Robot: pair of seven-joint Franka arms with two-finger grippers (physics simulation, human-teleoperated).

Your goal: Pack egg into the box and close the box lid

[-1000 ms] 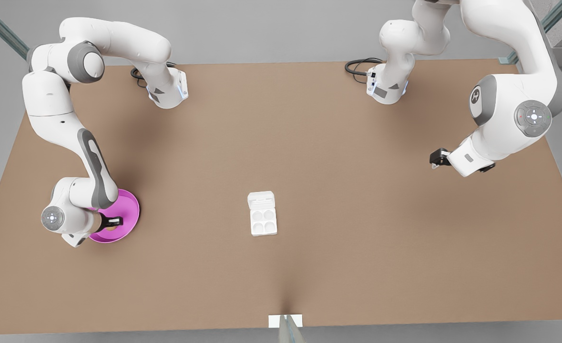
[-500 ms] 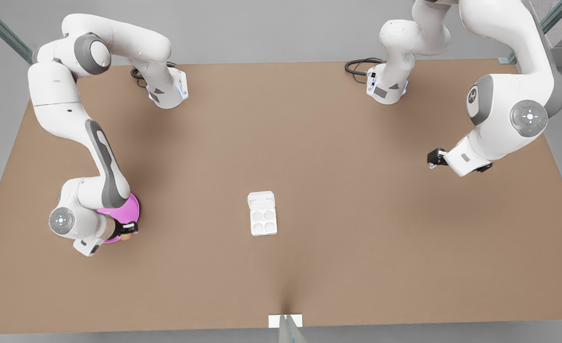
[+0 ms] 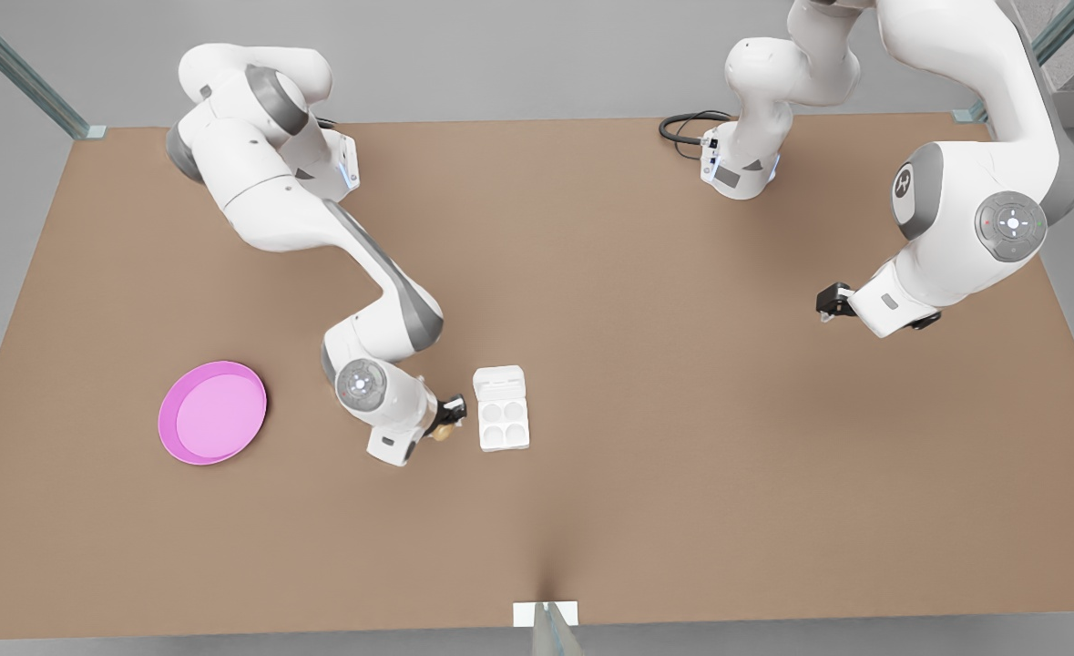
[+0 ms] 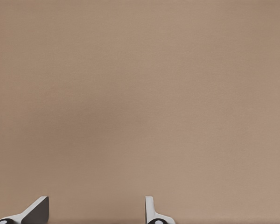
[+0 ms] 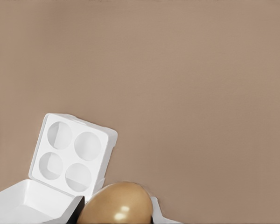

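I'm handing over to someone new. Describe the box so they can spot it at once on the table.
On the brown table, look near the middle, just to the front view's right of the right hand holding the egg. The box is a small white square carton with four round, empty cups and its box lid hinged open. Unlike the round pink plate, it is white and square.

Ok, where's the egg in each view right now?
Front view: egg in the right gripper, beside the box on the front view's left.
Right wrist view: egg held close up, box beyond it.
Left wrist view: bare table past the open left gripper.
Shared landmark: the box, front and right wrist views.
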